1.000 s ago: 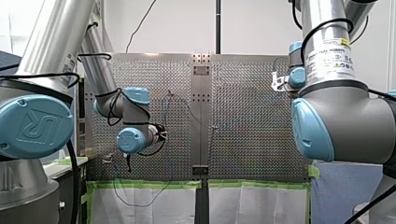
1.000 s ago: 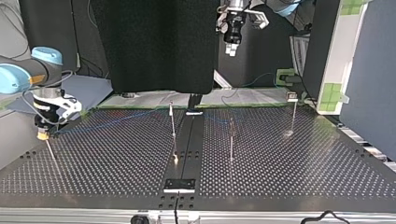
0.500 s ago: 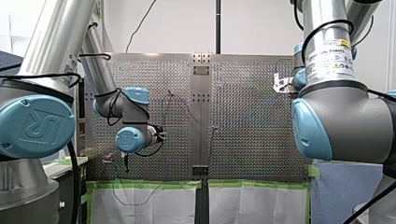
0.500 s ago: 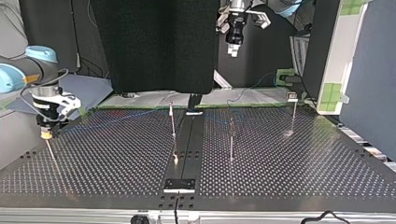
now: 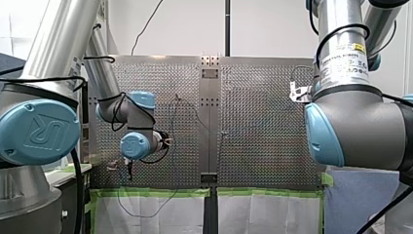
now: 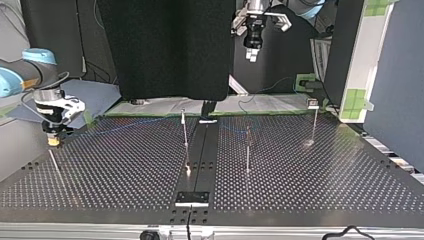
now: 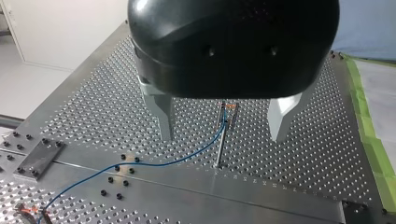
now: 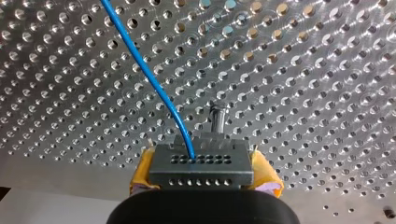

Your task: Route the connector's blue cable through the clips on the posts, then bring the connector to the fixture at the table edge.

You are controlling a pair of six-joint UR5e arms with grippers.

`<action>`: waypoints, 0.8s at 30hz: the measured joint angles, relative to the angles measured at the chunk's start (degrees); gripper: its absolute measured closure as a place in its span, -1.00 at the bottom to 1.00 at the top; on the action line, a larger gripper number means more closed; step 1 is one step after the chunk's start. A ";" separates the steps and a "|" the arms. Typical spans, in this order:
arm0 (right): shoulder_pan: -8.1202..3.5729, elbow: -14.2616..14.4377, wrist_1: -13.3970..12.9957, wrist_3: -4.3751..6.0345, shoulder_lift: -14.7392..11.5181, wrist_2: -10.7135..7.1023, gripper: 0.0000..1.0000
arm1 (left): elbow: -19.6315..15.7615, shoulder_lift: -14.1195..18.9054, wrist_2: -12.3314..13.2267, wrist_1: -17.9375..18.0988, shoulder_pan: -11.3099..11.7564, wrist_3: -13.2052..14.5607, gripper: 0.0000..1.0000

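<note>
Post (image 8: 217,115) close ahead of connector (image 8: 201,165)

Connector (image 8: 201,165) base buried in my right gripper (image 6: 53,142) jaws; clips on post (image 6: 185,131) too small (top view).

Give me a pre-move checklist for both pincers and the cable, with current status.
1. My right pincer shut on the connector: ok.
2. The blue cable leaves the connector unkinked: ok.
3. My left pincer open, above the post, not touching it: ok.
4. Cable seated in that post's clip: cannot tell.
5. Cable clipped on the remaining posts: cannot tell.
</note>
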 joint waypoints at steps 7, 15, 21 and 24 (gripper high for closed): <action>-1.09 0.14 -1.22 0.14 0.19 -3.34 0.57 | 0.00 0.00 0.01 0.00 0.29 0.00 -0.96; -2.41 0.55 -2.86 0.57 1.14 -7.13 0.57 | 0.02 0.00 0.01 0.00 0.38 0.00 -0.96; -3.06 0.60 -3.05 0.58 1.25 -10.05 0.57 | -0.01 0.00 0.01 -0.03 0.39 0.00 -0.96; -3.59 0.59 -3.34 0.71 1.36 -11.67 0.57 | 0.00 0.00 0.01 -0.14 0.39 0.00 -0.96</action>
